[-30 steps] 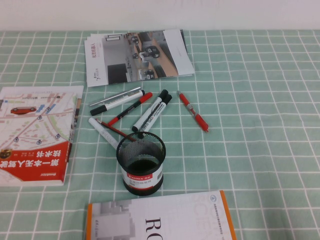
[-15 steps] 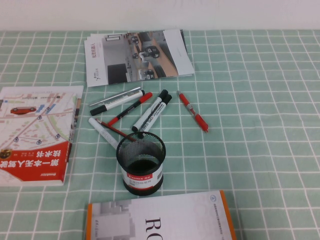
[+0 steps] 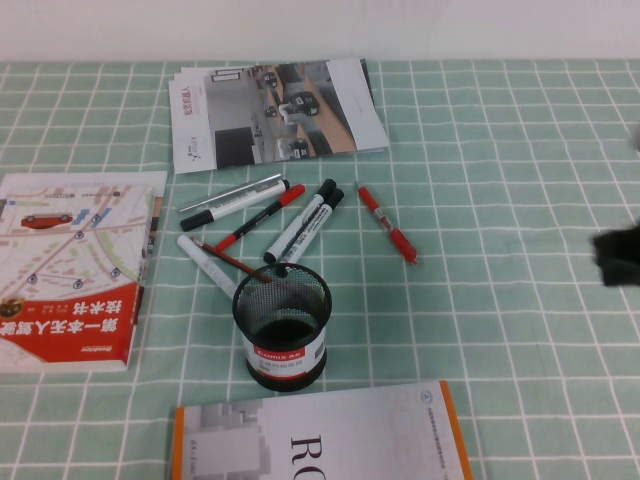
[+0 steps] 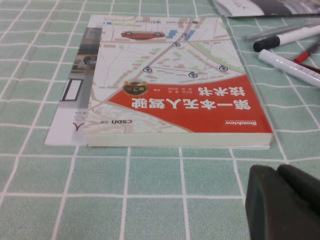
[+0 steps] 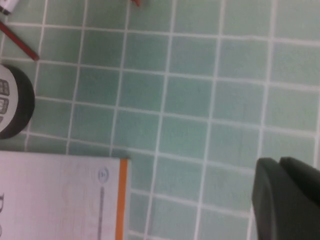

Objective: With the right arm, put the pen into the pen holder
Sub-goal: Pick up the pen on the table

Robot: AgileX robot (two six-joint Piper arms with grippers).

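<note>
One red pen lies mid-frame; the right hand, shut and empty, enters at the right edge and should descend squarely over its middle. The left hand, also shut and empty, sits beside the book.

on the desk, the pen holder stands near the middle. the pen lies behind it and to its right, apart from it. a cluster of markers lies behind the holder, left of the pen. a brochure lies farther back. a book lies at the left, another book in front. the right tool is at the right edge; the left tool sits near the left book.
</note>
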